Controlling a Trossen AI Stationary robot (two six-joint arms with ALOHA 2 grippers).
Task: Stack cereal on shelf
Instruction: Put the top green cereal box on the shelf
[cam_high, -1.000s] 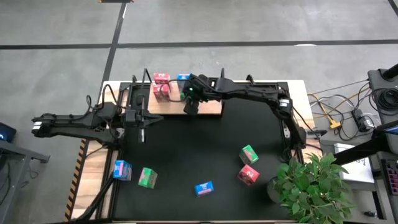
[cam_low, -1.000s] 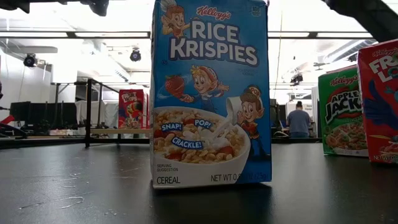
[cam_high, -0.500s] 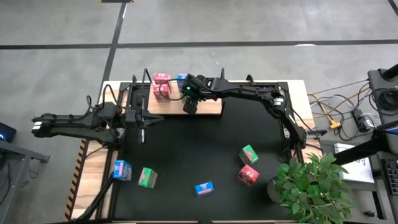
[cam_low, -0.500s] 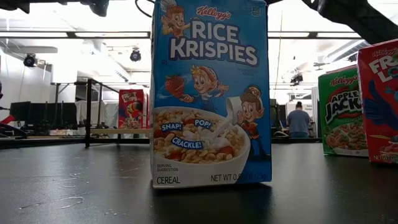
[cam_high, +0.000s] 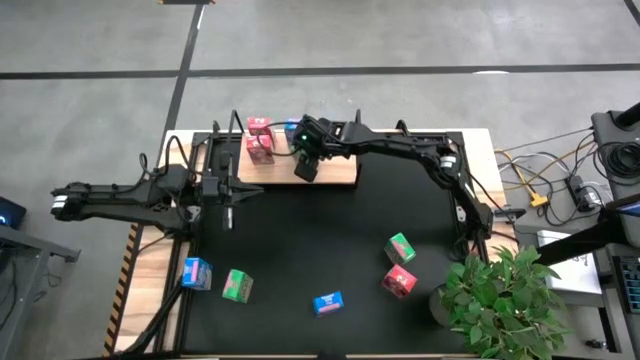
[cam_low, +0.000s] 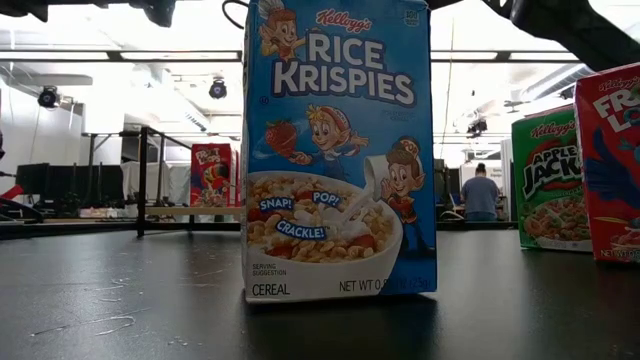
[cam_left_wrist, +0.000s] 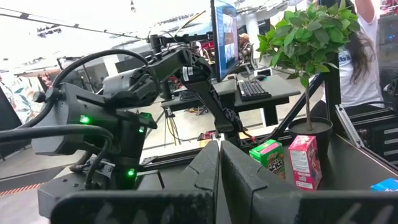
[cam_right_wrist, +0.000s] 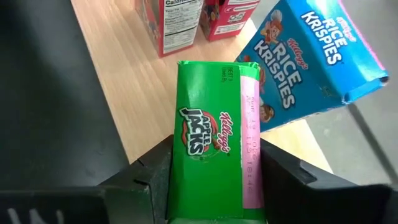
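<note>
The shelf, a light wooden board (cam_high: 335, 172), lies at the table's far side. Two pink-red cereal boxes (cam_high: 260, 138) and a blue box (cam_right_wrist: 314, 59) stand on it. My right gripper (cam_high: 306, 166) hangs over the board, shut on a green cereal box (cam_right_wrist: 214, 146) beside the blue one. My left gripper (cam_high: 229, 192) waits shut and empty at the table's left; its fingers show closed in its wrist view (cam_left_wrist: 219, 168). Loose boxes stand on the black mat: blue (cam_high: 197, 272), green (cam_high: 237, 287), blue (cam_high: 328, 302), green (cam_high: 400, 246), pink-red (cam_high: 399, 281). My right gripper pinches the green box by its two opposite broad sides (cam_right_wrist: 176, 155) between its two fingers, which lie along the box. The fingers slant down toward the board. The box's far end (cam_right_wrist: 217, 65) points at the wood beside the blue box; whether it touches, I cannot tell.
The nearest blue box (cam_low: 338, 150) fills the low view, with a green (cam_low: 548, 180) and a pink-red box (cam_low: 612, 160) to its right. A potted plant (cam_high: 500, 300) stands at the near right corner. Cables lie off the table's right. A person (cam_left_wrist: 367, 56) stands beyond the table.
My right gripper has moved a little toward the table's far edge and the blue box on the shelf, carrying the green box, and now covers part of the blue box in the high view.
</note>
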